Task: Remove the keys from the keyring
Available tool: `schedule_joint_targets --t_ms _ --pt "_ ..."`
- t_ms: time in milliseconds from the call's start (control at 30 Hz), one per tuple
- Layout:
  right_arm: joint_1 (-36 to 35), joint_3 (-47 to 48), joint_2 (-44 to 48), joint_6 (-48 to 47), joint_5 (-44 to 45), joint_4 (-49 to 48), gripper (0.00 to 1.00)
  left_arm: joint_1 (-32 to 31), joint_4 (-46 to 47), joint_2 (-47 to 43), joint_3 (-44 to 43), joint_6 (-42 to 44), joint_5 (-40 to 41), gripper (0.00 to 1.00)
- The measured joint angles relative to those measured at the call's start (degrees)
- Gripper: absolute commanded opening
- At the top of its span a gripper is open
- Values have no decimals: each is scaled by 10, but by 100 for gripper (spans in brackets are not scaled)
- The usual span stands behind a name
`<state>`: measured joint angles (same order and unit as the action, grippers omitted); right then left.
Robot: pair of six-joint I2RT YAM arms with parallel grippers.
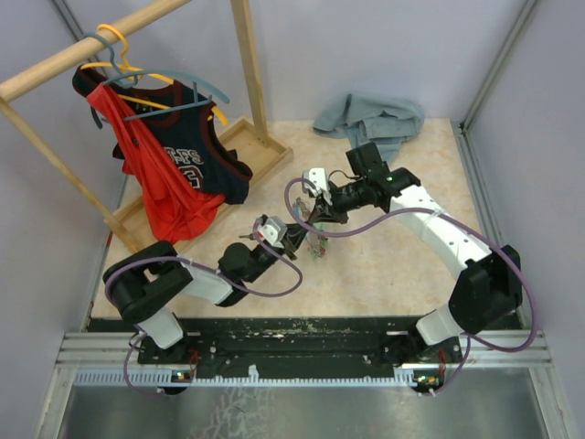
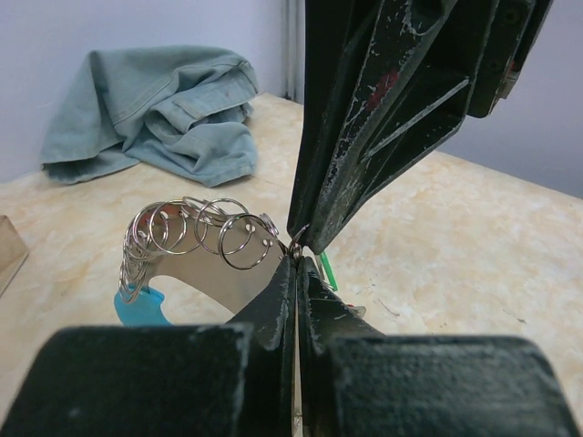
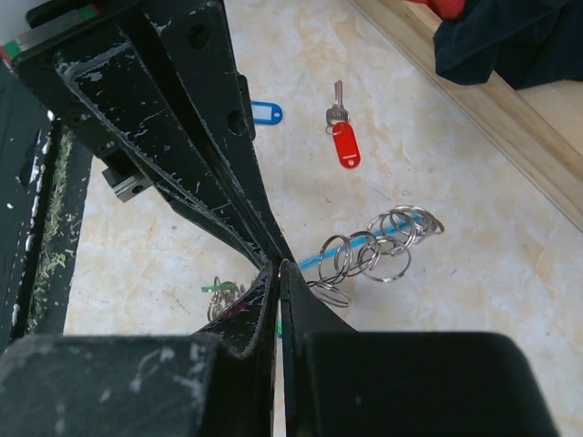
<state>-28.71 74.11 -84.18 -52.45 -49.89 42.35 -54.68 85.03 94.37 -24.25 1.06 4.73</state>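
My two grippers meet tip to tip above the middle of the table. The left gripper [image 1: 294, 232] [image 2: 297, 259] is shut on the thin wire of the keyring [image 2: 293, 242]. The right gripper [image 1: 317, 217] [image 3: 279, 265] is shut on the same spot from the opposite side. A chain of small silvery rings [image 2: 196, 232] [image 3: 375, 246] with a light blue tag [image 2: 141, 307] hangs off to one side. A green tag [image 2: 326, 271] and a bunch of keys [image 3: 219, 296] [image 1: 317, 245] hang below the tips. A key with a red tag [image 3: 344, 141] and a blue tag [image 3: 264, 112] lie loose on the table.
A wooden clothes rack [image 1: 249, 73] on a wooden base stands at the back left, with a red and a dark jersey [image 1: 174, 165] on hangers. A crumpled grey-blue cloth [image 1: 370, 119] [image 2: 155, 114] lies at the back. Grey walls close off the table on three sides.
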Motion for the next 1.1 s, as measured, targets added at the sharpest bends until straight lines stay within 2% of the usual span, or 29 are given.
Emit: schedule_joint_targets --t_ms 300,567,667,933,1100 --pt "-16 -6 -3 37 42 -35 0 -2 -5 0 2 -5 32 0" --pt "-9 -6 -7 51 33 -19 0 -2 20 0 18 -1 -2 30" --pt "2 -6 -7 52 21 -10 0 -2 20 0 19 3 -25 37" --pt "27 -6 -7 47 -22 13 0 -2 21 -2 48 6 -58 38" --pt "30 -6 -7 25 -47 36 0 -2 21 -3 52 25 -85 34"
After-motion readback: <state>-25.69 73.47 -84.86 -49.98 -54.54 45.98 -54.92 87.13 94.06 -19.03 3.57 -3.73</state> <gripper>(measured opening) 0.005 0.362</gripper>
